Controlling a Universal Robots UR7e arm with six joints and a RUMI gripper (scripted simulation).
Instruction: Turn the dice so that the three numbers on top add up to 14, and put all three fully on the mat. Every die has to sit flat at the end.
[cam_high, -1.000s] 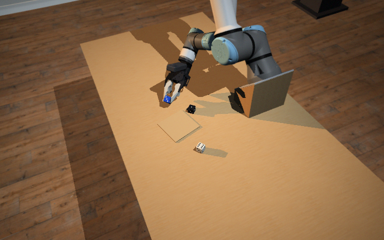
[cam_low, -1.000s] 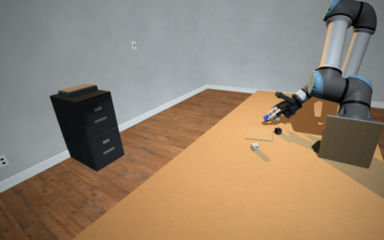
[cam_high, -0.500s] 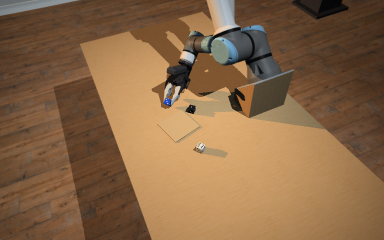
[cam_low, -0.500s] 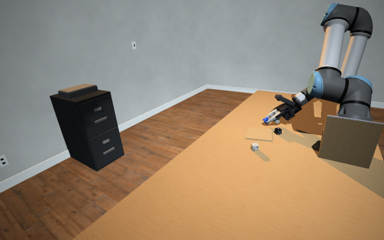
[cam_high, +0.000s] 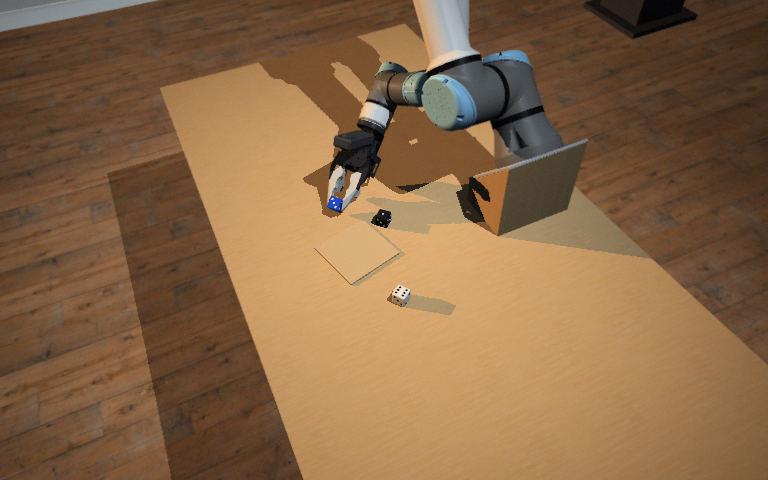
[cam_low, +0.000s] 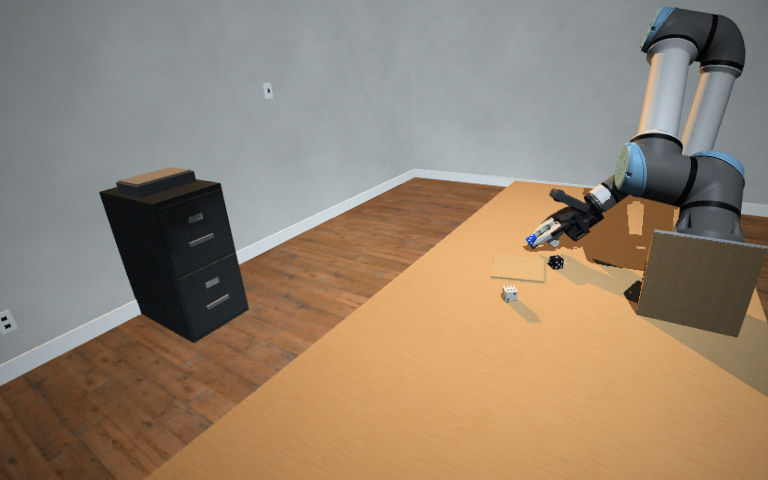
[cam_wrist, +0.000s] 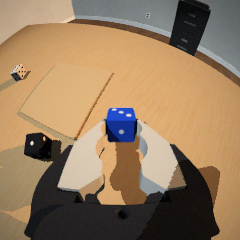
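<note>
Blue die found pinched between the two fingertips of the end effector. Three pips seen on its upper face in the wrist view, one pip on the face turned toward the wrist. Held off the mat, at about 11 o'clock from it in the top view. Whether the counter is touched by the die cannot be told.

Black die noted on the counter at 1 o'clock from the mat, just beside its corner, wholly off it. Upper number too small to be read with certainty.

White die seen sitting flat on the counter, between 4 and 5 o'clock from the mat and near it. Six pips shown on top.

None of the three dice placed on the mat. Upright panel noted at 2 o'clock, well apart from the mat, in front of the arm's lower part in the exterior view.
</note>
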